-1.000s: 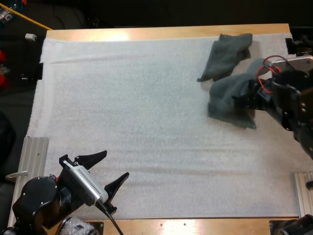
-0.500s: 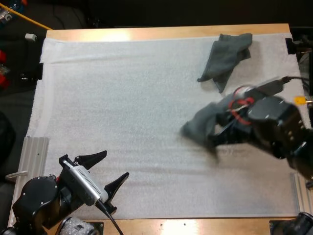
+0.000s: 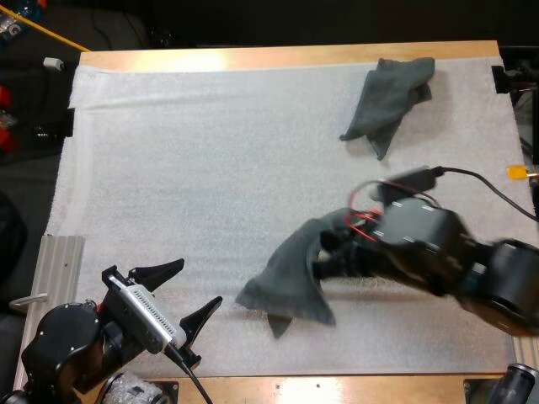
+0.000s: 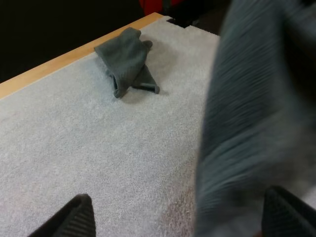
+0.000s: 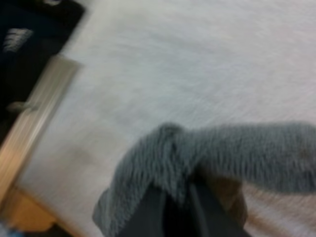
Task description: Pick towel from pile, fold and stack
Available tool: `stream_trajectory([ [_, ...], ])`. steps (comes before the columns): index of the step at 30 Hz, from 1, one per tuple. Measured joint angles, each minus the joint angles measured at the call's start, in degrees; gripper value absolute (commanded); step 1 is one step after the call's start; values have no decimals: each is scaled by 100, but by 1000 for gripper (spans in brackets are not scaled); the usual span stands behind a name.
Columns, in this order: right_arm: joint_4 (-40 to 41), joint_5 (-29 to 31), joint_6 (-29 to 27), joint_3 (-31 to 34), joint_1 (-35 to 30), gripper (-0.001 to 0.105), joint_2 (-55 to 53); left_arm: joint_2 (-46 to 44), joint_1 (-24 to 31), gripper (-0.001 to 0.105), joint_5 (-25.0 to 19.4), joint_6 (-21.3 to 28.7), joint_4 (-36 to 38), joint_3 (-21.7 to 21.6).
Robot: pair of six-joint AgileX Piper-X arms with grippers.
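My right gripper (image 3: 327, 259) is shut on a dark grey-green towel (image 3: 288, 280), which hangs from it above the mat's front middle. In the right wrist view the fingers (image 5: 155, 210) pinch a bunched fold of that towel (image 5: 222, 153). A second crumpled towel (image 3: 389, 99) lies at the mat's far right. My left gripper (image 3: 192, 290) stands open at the front left, close to the carried towel's hanging corner. From the left wrist the carried towel (image 4: 256, 118) looms close, with the crumpled towel (image 4: 127, 61) farther off by the table edge.
A white mat (image 3: 210, 168) covers most of the wooden table (image 3: 278, 55). Metal rails sit at the front left (image 3: 57, 269) and front right (image 3: 524, 328) of the table.
My right arm has swept from the far right toward the front middle, carrying the held towel away from the crumpled one. The left arm has stayed still.
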Motion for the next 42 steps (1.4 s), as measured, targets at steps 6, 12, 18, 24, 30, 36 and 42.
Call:
stream_trajectory([
  [6,-117,42,-171,28,-688,0,1291,0,0,66,0,0,0,0],
  [12,-843,-149,-424,52,-1492,1,2102,0,0,66,0,0,0,0],
  [18,-1522,-305,-458,48,-1985,56,2203,0,0,66,0,0,0,0],
  [24,-1535,-402,-611,-226,-2208,78,2203,0,0,66,0,0,0,0],
  [30,-841,-458,-650,-480,-2072,59,2055,0,0,66,0,0,0,0],
  [36,-349,-458,-650,-480,-1582,52,1834,0,0,66,0,0,34,0],
  [42,-250,-366,-629,-468,-965,52,1793,0,0,66,0,0,621,0],
])
